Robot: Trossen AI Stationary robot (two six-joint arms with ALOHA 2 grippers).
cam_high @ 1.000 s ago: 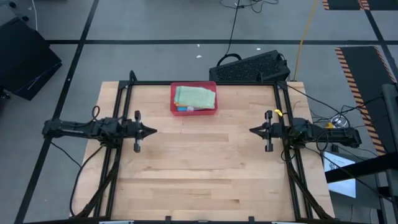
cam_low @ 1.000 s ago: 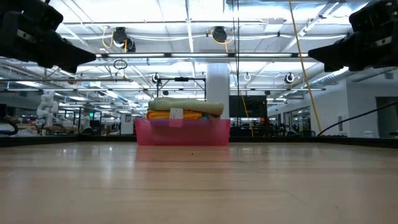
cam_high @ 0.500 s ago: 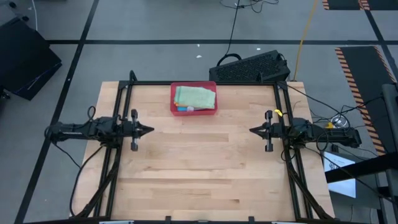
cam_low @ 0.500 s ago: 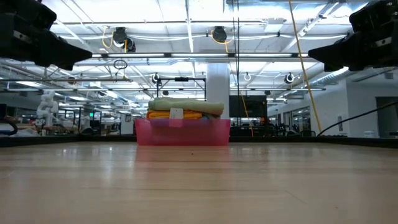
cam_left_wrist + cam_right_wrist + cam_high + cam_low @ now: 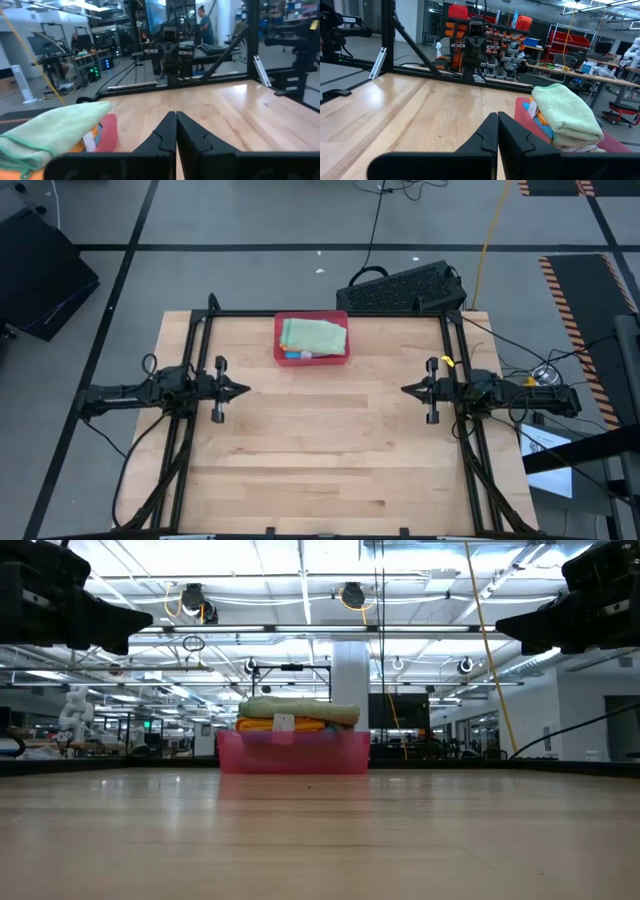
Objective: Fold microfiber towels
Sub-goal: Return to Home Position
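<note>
A stack of folded microfiber towels point(image 5: 313, 336), a light green one on top over orange and blue ones, lies in a pink-red tray point(image 5: 311, 359) at the table's far middle. In the low view the stack point(image 5: 298, 715) rises above the tray wall point(image 5: 292, 753). My left gripper point(image 5: 246, 390) is shut and points level toward the table's right, above the left edge. My right gripper point(image 5: 404, 390) is shut and points level toward the left, above the right edge. Both are well clear of the towels. The wrist views show the shut fingers point(image 5: 176, 118) point(image 5: 497, 118) and the towels point(image 5: 55, 132) point(image 5: 567, 115).
The bare wooden tabletop point(image 5: 320, 450) stretches between the two arms and toward the near edge. A black frame point(image 5: 330, 313) runs along the table's far and side edges. A dark keyboard-like case point(image 5: 405, 287) lies on the floor beyond the far right corner.
My left arm has swung a little about its base: its rear part has moved toward the table's near edge, while the shut fingertips have stayed at about the same place. The right arm and the towels have kept still.
</note>
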